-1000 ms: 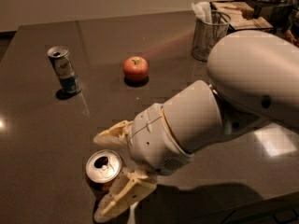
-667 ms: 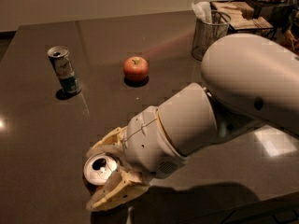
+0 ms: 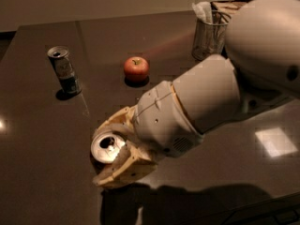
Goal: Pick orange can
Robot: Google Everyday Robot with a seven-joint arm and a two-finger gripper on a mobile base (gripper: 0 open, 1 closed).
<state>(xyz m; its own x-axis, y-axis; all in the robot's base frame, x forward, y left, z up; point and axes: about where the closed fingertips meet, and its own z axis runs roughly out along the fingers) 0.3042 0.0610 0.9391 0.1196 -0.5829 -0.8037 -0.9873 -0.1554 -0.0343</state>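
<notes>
Moved since approx. 1 s ago: orange can (image 3: 107, 146) and end effector (image 3: 104, 153). Both now sit higher in the camera view, nearer the apple. Its fingers (image 3: 124, 170), wide apart then, have closed in on the can.

Item 1, orange can: only the silver top w/ pull-tab opening shows; body hidden. Pos.: front part of the counter (image 3: 42, 139), wedged between the two fingers. We can't tell whether its base is off the counter.

Item 2, end effector: one pale finger touches the can's far side, the other its near side. It is closed down to can width, w/ nothing else held. We judge the grip as made.

Item 3, wrist and arm (image 3: 187, 111): bulky white housing to the right of the can.

Item 4, red apple (image 3: 136, 68): upright, well apart from the can, unmoved.

Item 5, slim white-and-green can (image 3: 63, 69): upright, well apart, unmoved.

Item 6, mesh cup (image 3: 208, 39) w/ napkins: far corner, unmoved.

Meaning for task: approach and closing look done. We read the upward shift as a lift starting, but that is unconfirmed. Remaining: raise the can clear w/out tilt. Slip is the main risk, since the grip seems to sit high, near the rim.
</notes>
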